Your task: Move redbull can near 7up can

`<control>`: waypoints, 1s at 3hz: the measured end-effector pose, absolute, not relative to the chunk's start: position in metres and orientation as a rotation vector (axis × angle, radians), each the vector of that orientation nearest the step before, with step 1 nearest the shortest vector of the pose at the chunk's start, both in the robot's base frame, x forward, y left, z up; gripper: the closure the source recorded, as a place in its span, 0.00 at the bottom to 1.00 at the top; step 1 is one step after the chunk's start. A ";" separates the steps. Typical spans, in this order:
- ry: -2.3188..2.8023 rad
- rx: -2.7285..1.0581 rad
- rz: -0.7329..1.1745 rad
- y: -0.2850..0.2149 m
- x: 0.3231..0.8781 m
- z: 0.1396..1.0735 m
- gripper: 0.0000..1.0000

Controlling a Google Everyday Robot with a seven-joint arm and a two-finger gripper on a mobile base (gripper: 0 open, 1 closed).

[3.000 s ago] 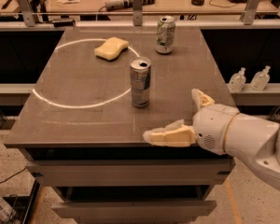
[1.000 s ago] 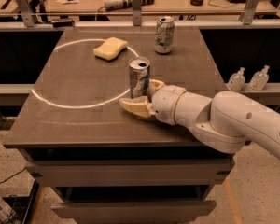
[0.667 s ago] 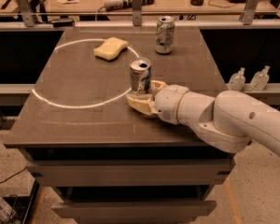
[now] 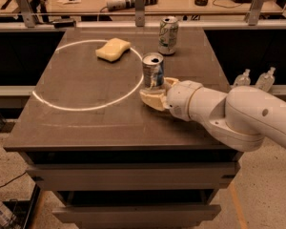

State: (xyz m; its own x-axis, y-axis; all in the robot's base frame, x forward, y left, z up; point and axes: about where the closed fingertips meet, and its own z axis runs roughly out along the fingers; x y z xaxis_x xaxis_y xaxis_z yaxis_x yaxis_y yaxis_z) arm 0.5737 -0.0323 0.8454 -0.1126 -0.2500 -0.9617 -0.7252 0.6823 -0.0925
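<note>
While we look across the dark table, its top fills most of the view, and the robot's pale arm reaches in over the edge from about 4 o'clock. A thin white circle is drawn on the tabletop and covers the half toward 9 o'clock. Near the middle of the table we find the gripper, its two fingers clamped on the lower part of the redbull can, one finger in front of the can's base and the other behind it toward 3 o'clock. We see the yellow sponge lying flat at about 11 o'clock, on the far arc of the circle. The redbull can stands upright with its silver top open, right at the circle's rim on the 3 o'clock side. From it, the 7up can sits at about 1 o'clock, upright near the far edge, and the two cans are apart, not touching.
</note>
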 end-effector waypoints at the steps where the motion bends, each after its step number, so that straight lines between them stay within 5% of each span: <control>1: 1.737 -0.741 0.392 -0.058 0.594 0.846 1.00; 3: 1.796 -0.661 0.236 -0.089 0.643 0.833 1.00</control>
